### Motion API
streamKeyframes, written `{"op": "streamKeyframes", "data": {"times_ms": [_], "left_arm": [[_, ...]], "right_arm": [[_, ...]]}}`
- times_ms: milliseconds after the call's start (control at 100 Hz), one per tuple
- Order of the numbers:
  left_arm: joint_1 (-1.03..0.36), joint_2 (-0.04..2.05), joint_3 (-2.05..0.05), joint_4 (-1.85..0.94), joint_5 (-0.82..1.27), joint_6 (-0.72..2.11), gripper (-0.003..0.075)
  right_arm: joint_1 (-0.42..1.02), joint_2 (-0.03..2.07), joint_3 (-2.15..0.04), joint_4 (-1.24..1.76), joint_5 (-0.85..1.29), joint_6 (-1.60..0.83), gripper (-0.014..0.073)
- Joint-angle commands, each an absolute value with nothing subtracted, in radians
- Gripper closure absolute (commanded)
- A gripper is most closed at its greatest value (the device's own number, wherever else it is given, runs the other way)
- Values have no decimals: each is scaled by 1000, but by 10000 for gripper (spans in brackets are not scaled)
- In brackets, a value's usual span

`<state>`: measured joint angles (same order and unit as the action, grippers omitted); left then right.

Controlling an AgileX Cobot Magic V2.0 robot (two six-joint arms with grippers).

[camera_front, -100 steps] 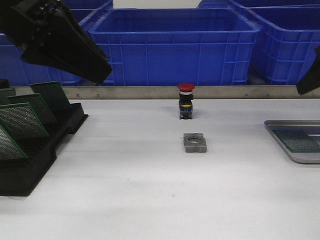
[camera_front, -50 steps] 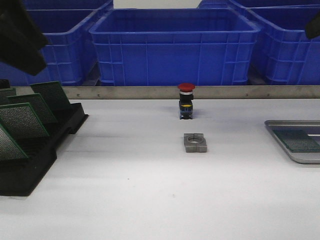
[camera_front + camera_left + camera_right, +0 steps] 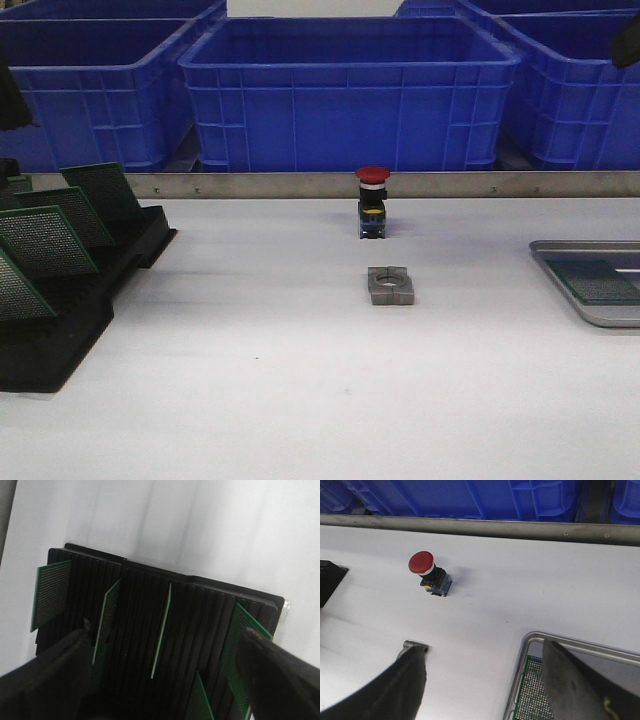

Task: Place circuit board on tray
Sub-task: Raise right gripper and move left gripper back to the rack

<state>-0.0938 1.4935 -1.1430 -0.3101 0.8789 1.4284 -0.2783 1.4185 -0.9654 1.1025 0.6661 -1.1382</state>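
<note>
Left pincer spread, empty, above black rack of upright circuit boards. Right pincer spread over tray, one board already flat inside. Best approach: straddle a single board edge-on, centred, clear of its neighbours, then lift straight up.

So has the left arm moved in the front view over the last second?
Yes. It has pulled away left past the blue crate, leaving the rack uncovered.
</note>
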Motion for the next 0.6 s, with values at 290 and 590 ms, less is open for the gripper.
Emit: {"op": "streamKeyframes", "data": {"times_ms": [290,590], "left_arm": [[-94,1604,-1173,-329,784,1417,174],[-94,1656,-1173,-329,766,1417,239]], "right_arm": [[-280,1378,-993,1135,674,-1143,85],[-280,1378,-993,1135,674,-1143,85]]}}
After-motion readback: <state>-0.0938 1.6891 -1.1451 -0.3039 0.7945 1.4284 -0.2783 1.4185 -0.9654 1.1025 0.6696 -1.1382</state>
